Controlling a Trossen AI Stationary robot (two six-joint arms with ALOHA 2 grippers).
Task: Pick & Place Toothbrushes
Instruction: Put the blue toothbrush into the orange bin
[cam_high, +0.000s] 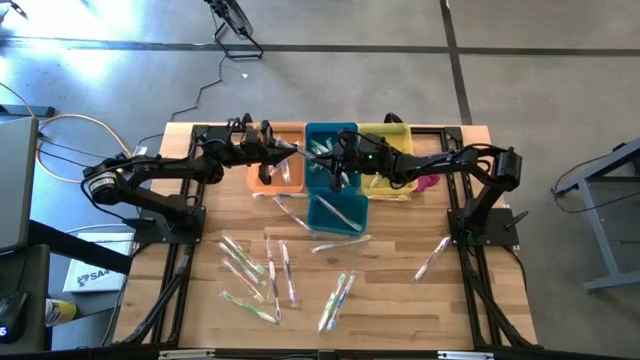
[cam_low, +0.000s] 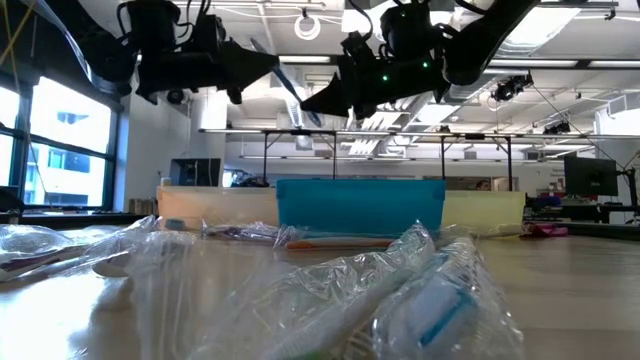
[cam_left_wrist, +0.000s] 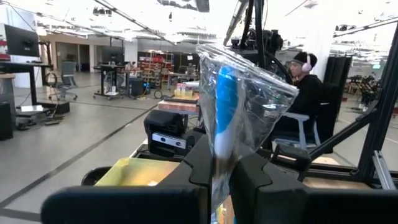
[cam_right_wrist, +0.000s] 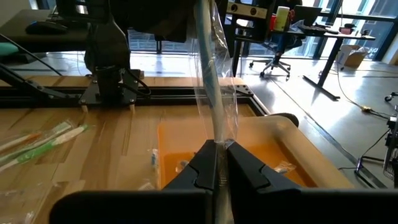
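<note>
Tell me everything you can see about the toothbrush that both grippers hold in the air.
The toothbrush has a blue handle and sits inside a clear, shiny, crinkled wrapper. It hangs in the air above the bins at the back of the table, near the orange bin. The left gripper is shut on one end, and the right gripper is shut on the other. It touches nothing else that I can see.

Wrapped toothbrushes (cam_high: 262, 272) lie scattered flat on the wooden surface (cam_high: 390, 300), in clear shiny wrappers with green, white and pink handles. One lies apart near the right edge (cam_high: 432, 258). A blue-handled toothbrush (cam_left_wrist: 224, 106) is held in the air by both grippers.
</note>
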